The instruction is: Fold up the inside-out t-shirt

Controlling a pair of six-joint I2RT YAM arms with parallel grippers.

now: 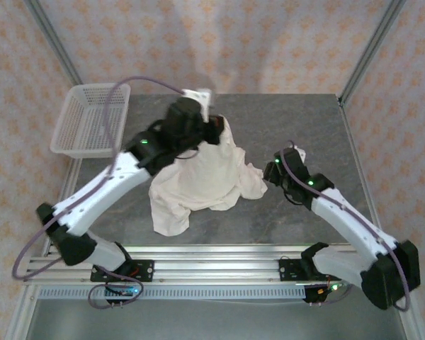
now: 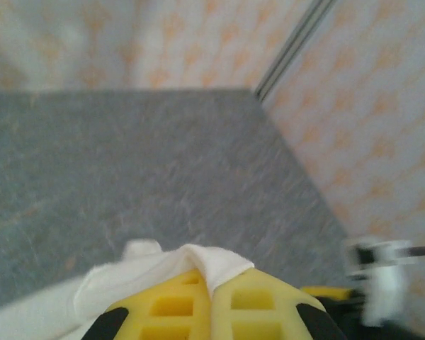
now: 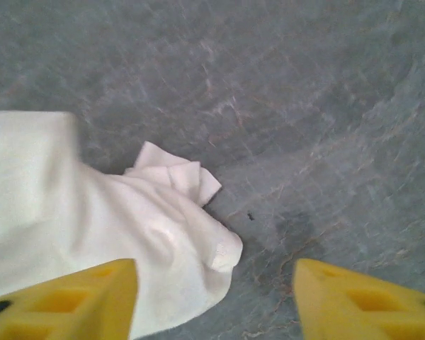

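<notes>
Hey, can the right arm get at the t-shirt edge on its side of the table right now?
Probably yes. The right gripper hovers open at the bunched edge of the t-shirt, and nothing lies in the way.

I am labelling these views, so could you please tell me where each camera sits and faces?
Top external: above, behind the bases, looking down on both arms, the t-shirt and table.
Left wrist: faces the far table corner; left gripper shut on the t-shirt.
Right wrist: looks down; right gripper open over the t-shirt's edge.
Shared: the t-shirt.
</notes>
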